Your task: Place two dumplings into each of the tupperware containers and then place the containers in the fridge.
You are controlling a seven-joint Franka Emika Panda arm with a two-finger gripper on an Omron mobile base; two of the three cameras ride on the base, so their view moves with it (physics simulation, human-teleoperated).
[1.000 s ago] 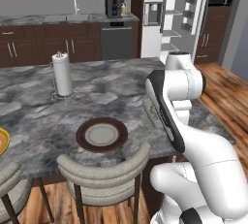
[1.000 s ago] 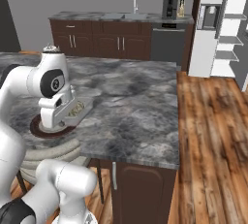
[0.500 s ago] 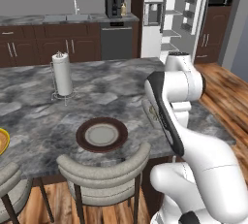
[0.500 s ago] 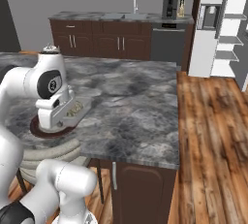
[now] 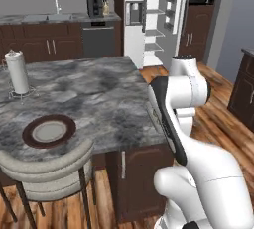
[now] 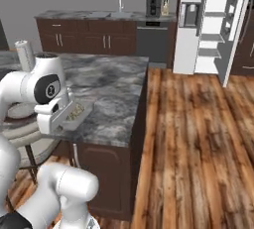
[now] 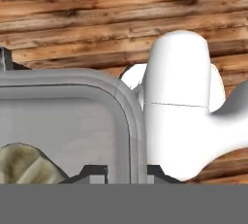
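On the left, a brown plate (image 5: 48, 131) rests on the island counter (image 5: 99, 99). At the counter's right edge, the gripper (image 6: 69, 116) holds the clear container (image 7: 72, 126), fingers clamped on its rim; a dumpling (image 7: 26, 165) lies inside. Far right stands the open fridge (image 6: 211, 25). Risk: a rim-only pinch may let the container tilt during transport, spilling the dumpling onto the floor.
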